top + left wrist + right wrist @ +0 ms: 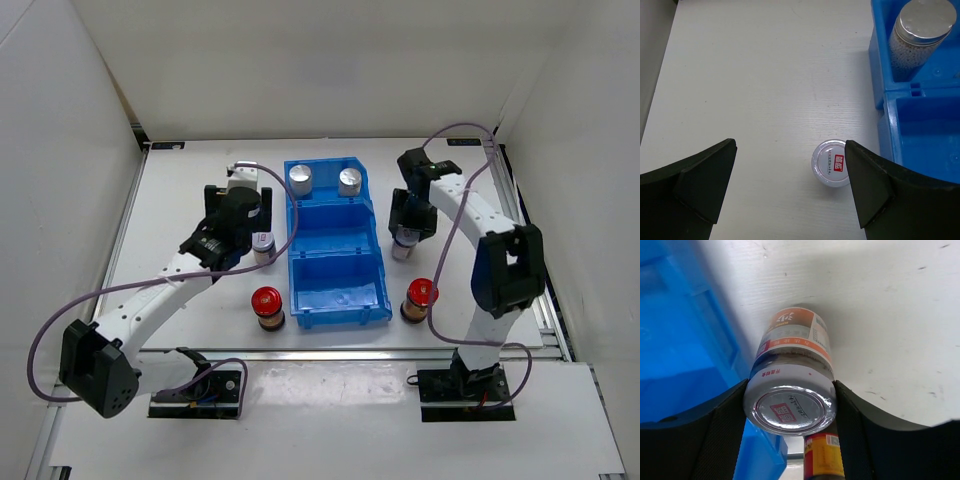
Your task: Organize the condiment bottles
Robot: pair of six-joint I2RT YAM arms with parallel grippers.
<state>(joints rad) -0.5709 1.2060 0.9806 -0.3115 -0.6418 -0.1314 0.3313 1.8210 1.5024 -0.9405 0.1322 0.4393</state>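
"Claws: how do they stand?"

"Your left claw (789, 150) gapes wide over the table. The first white-lidded jar (831, 163) stands upright well below its fingers, nearer the one on the blue bin's (880, 75) side. Your right claw (790, 390) is clamped on the lid of the second white-lidded jar (792, 340), right of the bin."

"And the rest?"

"Two silver-capped bottles (301, 178) (350, 180) stand in the bin's far compartment. Two red-capped jars (267, 300) (420, 293) stand on the table, one either side of the near compartment."

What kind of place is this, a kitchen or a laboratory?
Probably a laboratory test cell: white panels enclose the table, and a left arm and a right arm are bolted at its near edge.
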